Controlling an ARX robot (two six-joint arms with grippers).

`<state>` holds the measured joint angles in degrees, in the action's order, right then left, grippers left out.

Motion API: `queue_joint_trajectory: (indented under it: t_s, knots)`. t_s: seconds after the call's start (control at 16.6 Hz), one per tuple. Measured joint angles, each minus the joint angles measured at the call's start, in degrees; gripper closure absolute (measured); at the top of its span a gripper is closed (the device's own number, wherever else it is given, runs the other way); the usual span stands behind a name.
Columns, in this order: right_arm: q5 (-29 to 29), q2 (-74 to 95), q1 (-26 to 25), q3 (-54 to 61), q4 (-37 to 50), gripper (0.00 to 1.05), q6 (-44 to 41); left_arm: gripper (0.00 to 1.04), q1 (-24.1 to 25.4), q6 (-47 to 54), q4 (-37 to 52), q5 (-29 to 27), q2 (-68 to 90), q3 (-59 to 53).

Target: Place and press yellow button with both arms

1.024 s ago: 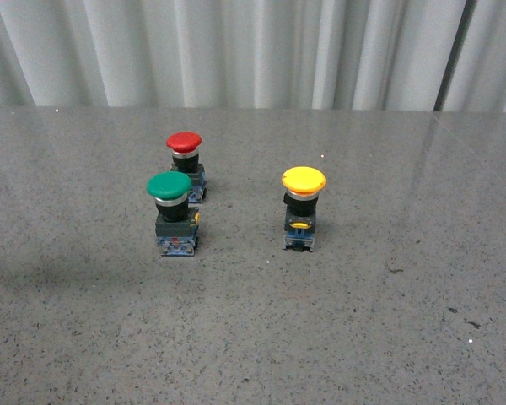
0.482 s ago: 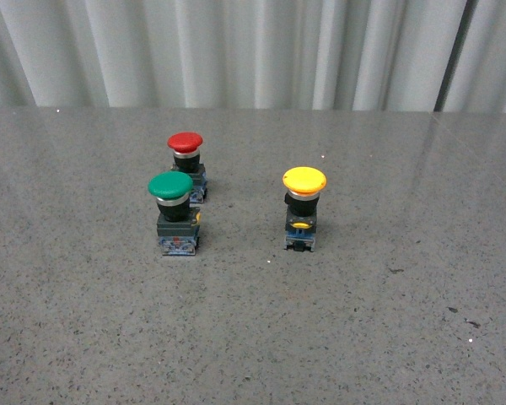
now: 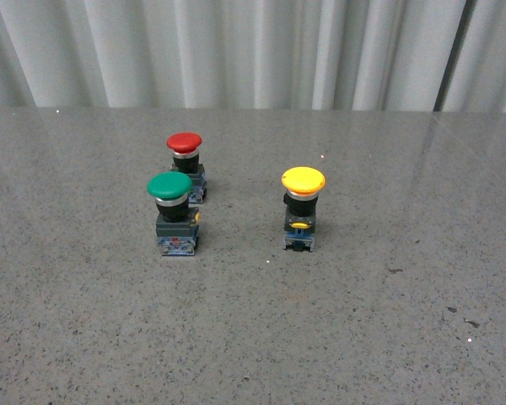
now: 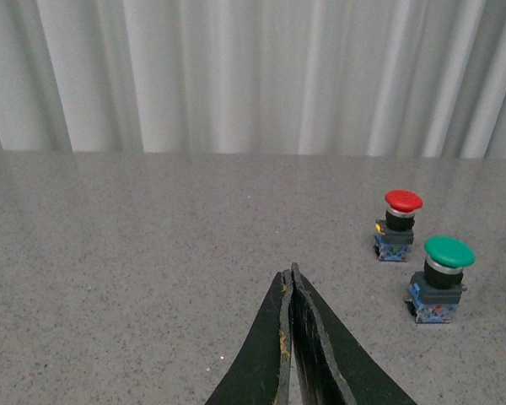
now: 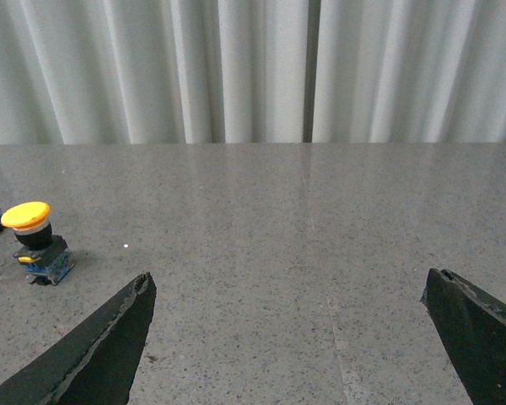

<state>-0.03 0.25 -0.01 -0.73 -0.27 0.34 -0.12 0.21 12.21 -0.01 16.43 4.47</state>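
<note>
On the grey speckled tabletop [image 3: 363,337], as recorded in the front view, the yellow button [image 3: 304,207] is found upright, standing free and well apart from the green button [image 3: 173,211] and the red button [image 3: 185,160], which are set close together to its left; a pale pleated curtain [image 3: 236,51] is noted behind, and neither arm is caught in this view. From the left wrist view, the left gripper [image 4: 289,274] is seen clenched, its two fingers pressed tip to tip with nothing between them, held above bare table with the red and green buttons off to one side. From the right wrist view, the right gripper [image 5: 288,287] is seen released, jaws spread wide and empty, with the yellow button [image 5: 35,240] near but outside the gap. The task is judged to be at its end: nothing is grasped and the cap has most likely been pressed already. Nothing more is judged to be called for next, with the spread right jaws and the clenched left tips to stay clear of the yellow button.
</note>
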Motion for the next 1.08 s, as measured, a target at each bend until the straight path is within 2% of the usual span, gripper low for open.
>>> queue_joint_trajectory:
  t_s: [0.42, 0.48, 0.54, 0.6, 1.08]
  knots:
    - [0.0, 0.0, 0.0, 0.0, 0.0, 0.07, 0.0, 1.03, 0.0, 0.0, -2.1, 0.0, -6.4, -3.7]
    - [0.0, 0.0, 0.0, 0.0, 0.0, 0.07, 0.0, 1.03, 0.0, 0.0, -4.2, 0.0, -7.7, -3.7]
    - [0.0, 0.0, 0.0, 0.0, 0.0, 0.07, 0.0, 1.03, 0.0, 0.0, -11.8, 0.2, -12.9, -3.7]
    - [0.0, 0.0, 0.0, 0.0, 0.0, 0.07, 0.0, 1.03, 0.0, 0.0, -12.8, -0.1, -15.8, -3.7]
    - [0.0, 0.0, 0.0, 0.0, 0.0, 0.07, 0.0, 1.03, 0.0, 0.0, -12.4, 0.0, -15.8, -3.7]
